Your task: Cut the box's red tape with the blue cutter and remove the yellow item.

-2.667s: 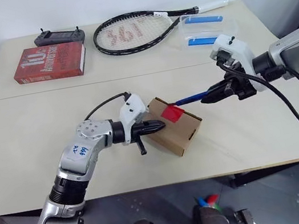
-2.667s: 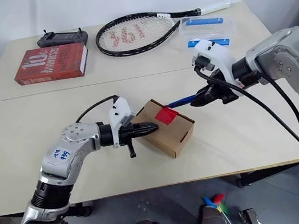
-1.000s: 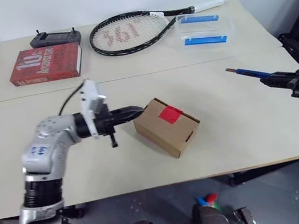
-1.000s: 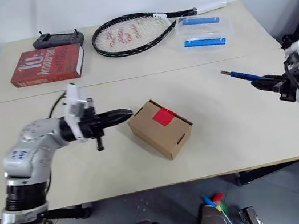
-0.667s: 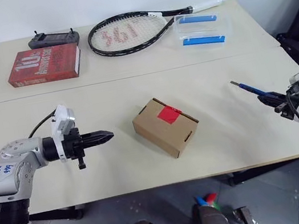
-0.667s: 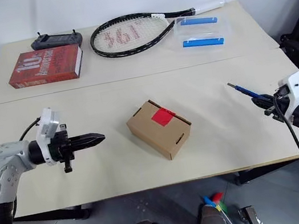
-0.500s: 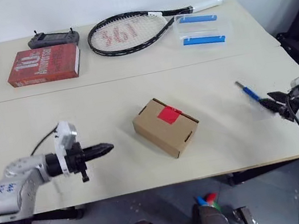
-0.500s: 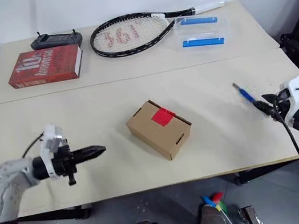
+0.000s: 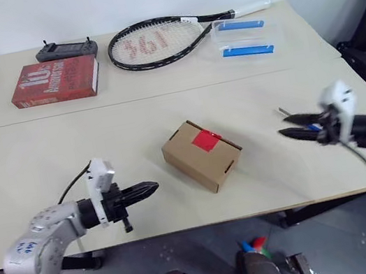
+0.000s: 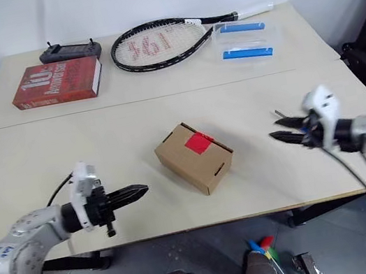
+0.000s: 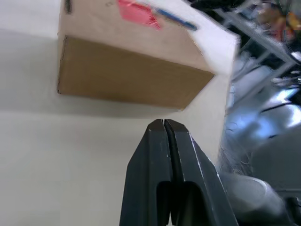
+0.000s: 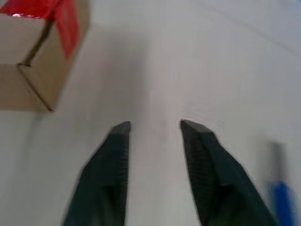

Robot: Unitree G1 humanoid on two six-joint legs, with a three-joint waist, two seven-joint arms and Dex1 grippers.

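The right gripper has its fingers spread and empty, with the blue cutter lying beside it. The left gripper has its fingers pressed together. The robot should next lift the box's taped flap gently.

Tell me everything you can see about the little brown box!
The box is a small plain brown cardboard carton. It lies closed, turned at an angle, in the middle of the near table. A red tape square sticks over its top seam, and one side has a small tab slot. Nothing touches it except the table; both grippers are away from it.
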